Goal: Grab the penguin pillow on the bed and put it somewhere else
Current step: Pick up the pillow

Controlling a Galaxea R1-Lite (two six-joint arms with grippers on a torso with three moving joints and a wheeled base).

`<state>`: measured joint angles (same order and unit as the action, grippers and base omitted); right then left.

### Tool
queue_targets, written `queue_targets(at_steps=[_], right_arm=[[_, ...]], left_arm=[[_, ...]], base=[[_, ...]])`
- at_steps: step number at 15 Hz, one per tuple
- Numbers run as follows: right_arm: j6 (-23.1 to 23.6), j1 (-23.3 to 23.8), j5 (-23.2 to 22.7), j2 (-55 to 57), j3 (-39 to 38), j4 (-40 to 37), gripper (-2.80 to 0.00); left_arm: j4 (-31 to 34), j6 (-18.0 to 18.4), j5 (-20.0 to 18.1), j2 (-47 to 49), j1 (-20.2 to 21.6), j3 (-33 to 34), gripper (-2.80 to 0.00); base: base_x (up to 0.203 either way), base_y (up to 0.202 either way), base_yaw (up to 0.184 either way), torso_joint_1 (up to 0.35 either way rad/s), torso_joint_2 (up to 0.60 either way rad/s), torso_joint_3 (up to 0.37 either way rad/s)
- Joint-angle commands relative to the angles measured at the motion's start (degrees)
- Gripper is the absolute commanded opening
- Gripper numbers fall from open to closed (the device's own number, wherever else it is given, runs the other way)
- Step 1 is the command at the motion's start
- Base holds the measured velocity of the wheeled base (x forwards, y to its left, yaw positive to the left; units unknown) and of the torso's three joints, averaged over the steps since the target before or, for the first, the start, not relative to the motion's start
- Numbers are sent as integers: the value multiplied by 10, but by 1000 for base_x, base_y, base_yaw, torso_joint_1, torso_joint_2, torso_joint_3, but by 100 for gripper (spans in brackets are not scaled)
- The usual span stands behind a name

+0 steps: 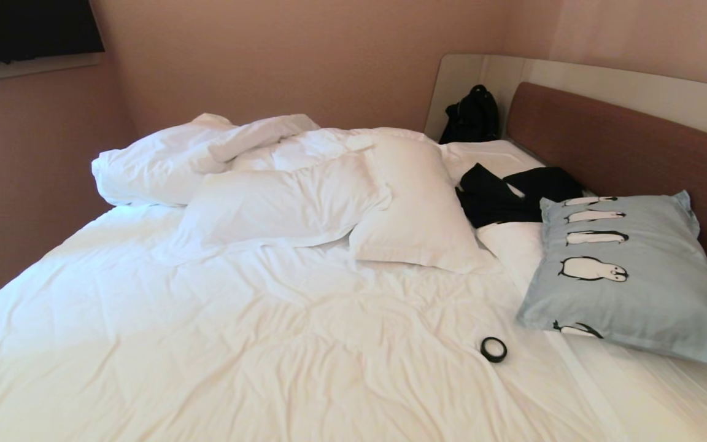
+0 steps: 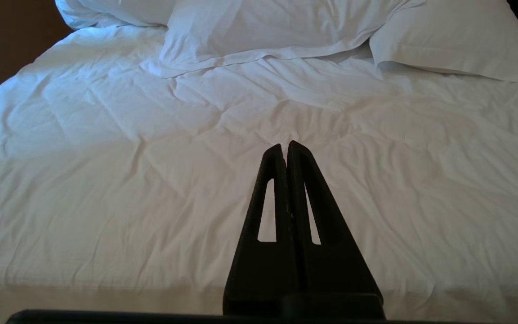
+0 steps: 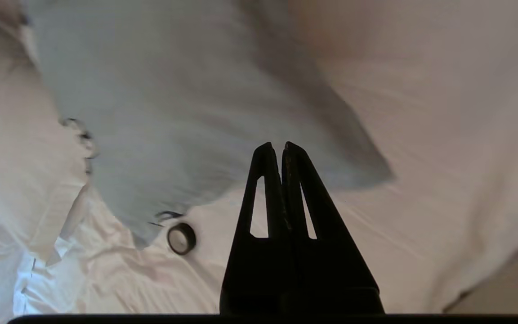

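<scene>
Head view: small black ring-shaped tape roll lies on the white-sheeted double bed, just beside the pale blue rectangular penguin pillow leaning at the brown headboard; five penguins visible, no readable lettering. Two plain white pillows, black clothing, black backpack.

Left wrist view: left gripper fingers together above the sheet.

Right wrist view: right gripper fingers together, holding nothing, over the pillow's edge.

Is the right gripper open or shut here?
Shut, holding nothing. The right gripper has its fingertips pressed together, hanging above the penguin pillow, which lies on the bed.
</scene>
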<state>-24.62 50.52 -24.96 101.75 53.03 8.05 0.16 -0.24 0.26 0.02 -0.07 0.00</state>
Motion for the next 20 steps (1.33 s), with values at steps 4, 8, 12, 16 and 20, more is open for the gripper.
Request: queue_targets(at_steps=[4,8,12,16,20], right_arm=[[35,43,-321,1,-126,265,0],[71,53,-380,12,-163,283,0],[78,81,-484,41,-163,286,0],[87,90,-483,64,-168,286,0],[108,119,-456,96,-166,286,0]], left_arm=[[0,0,0,0,0,1,-280],[0,0,0,0,0,1,-280],[0,0,0,0,0,1,-280],[0,0,0,0,0,1,-280],[0,0,0,0,0,1,-280]], base=[[0,0,0,0,0,0],[0,0,0,0,0,0],[0,0,0,0,0,0],[0,0,0,0,0,0],[0,0,0,0,0,0]])
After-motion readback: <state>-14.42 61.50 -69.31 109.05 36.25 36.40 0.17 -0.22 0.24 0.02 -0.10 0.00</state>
